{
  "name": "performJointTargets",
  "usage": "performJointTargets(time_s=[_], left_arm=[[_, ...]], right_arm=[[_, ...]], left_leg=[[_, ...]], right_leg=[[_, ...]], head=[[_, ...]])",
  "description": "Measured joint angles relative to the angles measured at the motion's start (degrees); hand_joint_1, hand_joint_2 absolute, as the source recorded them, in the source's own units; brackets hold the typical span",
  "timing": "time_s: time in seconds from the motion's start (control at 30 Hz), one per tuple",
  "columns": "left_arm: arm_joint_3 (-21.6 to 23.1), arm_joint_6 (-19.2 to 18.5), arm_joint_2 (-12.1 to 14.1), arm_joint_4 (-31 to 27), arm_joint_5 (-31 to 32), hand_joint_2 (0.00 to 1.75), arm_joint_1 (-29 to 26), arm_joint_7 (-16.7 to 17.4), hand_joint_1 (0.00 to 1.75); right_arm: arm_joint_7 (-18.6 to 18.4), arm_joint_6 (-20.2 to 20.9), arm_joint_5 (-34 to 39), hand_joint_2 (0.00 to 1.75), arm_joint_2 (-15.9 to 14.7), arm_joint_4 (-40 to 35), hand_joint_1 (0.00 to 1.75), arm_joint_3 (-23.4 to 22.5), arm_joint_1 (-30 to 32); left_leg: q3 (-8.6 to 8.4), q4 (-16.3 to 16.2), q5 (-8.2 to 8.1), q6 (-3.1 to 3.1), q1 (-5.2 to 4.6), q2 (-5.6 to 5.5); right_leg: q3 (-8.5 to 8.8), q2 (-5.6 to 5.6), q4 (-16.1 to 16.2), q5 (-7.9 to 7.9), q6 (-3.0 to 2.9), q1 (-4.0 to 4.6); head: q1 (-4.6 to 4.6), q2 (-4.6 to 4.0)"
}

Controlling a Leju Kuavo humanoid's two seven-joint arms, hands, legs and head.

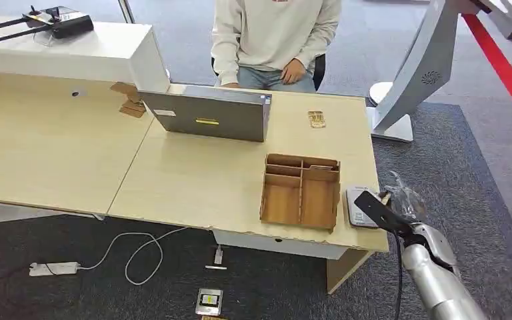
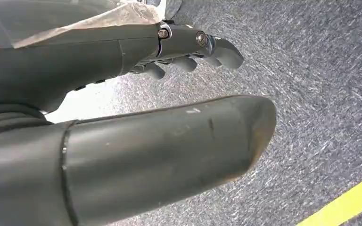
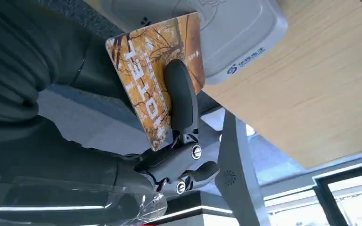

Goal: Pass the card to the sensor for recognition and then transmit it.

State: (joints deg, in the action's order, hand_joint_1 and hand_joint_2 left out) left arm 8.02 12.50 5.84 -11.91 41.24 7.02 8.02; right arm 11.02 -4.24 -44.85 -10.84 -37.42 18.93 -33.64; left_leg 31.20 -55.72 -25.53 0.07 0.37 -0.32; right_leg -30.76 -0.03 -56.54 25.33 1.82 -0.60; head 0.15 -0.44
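Note:
My right hand [image 1: 408,215] is at the table's front right corner and holds the card [image 1: 373,208] flat, just over the grey sensor pad [image 1: 357,212]. In the right wrist view the card [image 3: 146,80] is orange with an autumn-tree print. A dark finger [image 3: 181,94] presses across its face, and the thumb is hidden behind it. One edge of the card overlaps the pale grey sensor [image 3: 235,33]; I cannot tell whether they touch. My left hand [image 2: 184,52] hangs over grey carpet and holds nothing, its thumb apart from the loosely bent fingers.
A wooden divided tray [image 1: 300,193] stands just left of the sensor. Further back are a grey laptop [image 1: 207,115], a second small card [image 1: 317,120] and a seated person [image 1: 273,40]. A white stand [image 1: 413,73] rises to the table's right. A power strip [image 1: 53,269] lies on the floor.

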Motion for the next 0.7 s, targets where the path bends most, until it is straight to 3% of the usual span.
performJointTargets(time_s=[0.33, 0.7], left_arm=[[0.00, 0.20, -0.05, 0.00, 1.05, 0.00, -0.01, -0.48, 0.00], [0.02, 0.20, -0.05, 0.00, 2.58, 0.00, -0.02, -1.99, 0.00]], right_arm=[[0.90, -1.75, 2.76, 1.75, -0.42, 0.17, 1.75, -0.33, 0.04], [2.11, -2.53, 11.73, 1.75, -0.92, -6.59, 1.75, -3.93, -1.93]], left_leg=[[0.00, 0.00, 0.00, 0.00, 0.00, -0.01], [0.05, 0.00, 0.01, 0.01, -0.01, -0.03]], right_leg=[[0.02, 0.00, -0.01, 0.00, 0.00, 0.00], [-0.01, 0.00, -0.02, 0.00, 0.00, -0.01]], head=[[0.00, 0.00], [0.00, 0.00]])
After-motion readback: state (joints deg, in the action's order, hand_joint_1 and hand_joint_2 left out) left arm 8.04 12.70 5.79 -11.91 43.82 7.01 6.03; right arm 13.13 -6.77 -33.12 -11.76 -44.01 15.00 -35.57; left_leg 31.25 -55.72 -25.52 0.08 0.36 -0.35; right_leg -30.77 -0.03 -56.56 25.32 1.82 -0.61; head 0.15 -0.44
